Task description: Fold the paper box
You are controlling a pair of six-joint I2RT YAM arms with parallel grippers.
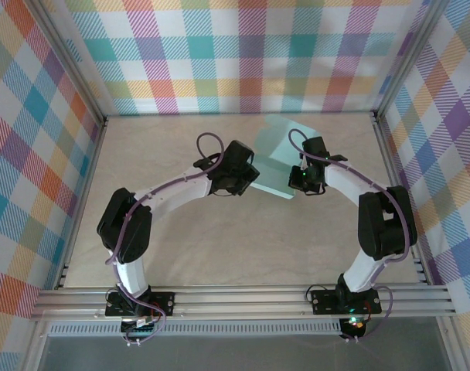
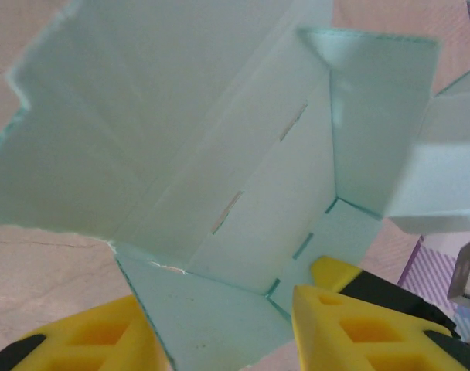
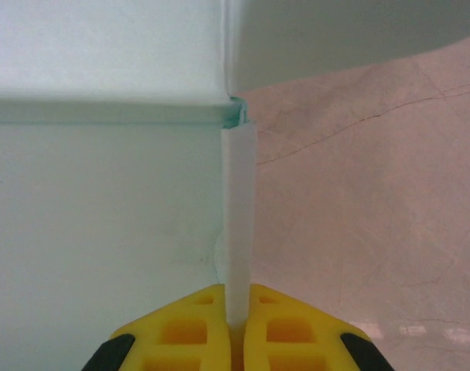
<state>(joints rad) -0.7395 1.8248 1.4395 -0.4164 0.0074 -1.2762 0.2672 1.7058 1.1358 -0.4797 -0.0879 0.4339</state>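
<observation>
- The right gripper point(image 3: 235, 309) is closed on a thin upright edge of the box point(image 1: 280, 154). The card is pinched flat between the yellow fingers.
- The left gripper point(image 2: 223, 313) is seen with its fingers at a middling gap, one on either side of a corner flap point(image 2: 212, 321). No pinch on that flap is shown.
- The box is found at mid-table, between the two grippers. It is partly raised: a slotted floor is seen, side panels stand up, and a wide panel is spread towards the far side.
- The card is judged light and thin, stiff only along its scored creases. It is likely to be bowed or dented by a hard squeeze. The slots and notched tabs are judged the weakest parts, and the smooth faces may slip between the fingers.
- Hold is best taken on the flat face of a flap, close to its crease, and kept away from the notches.
- The cut edges and the scored folds are the lines to be followed. The corner flap is hinged at the foot of a side panel, so it is expected to swing about that crease.
- Bare table point(image 1: 219, 247) is left open in front of the box but its far panel reaches the table's far edge, close to the checked back wall. Room between the two wrists is judged tight.
</observation>
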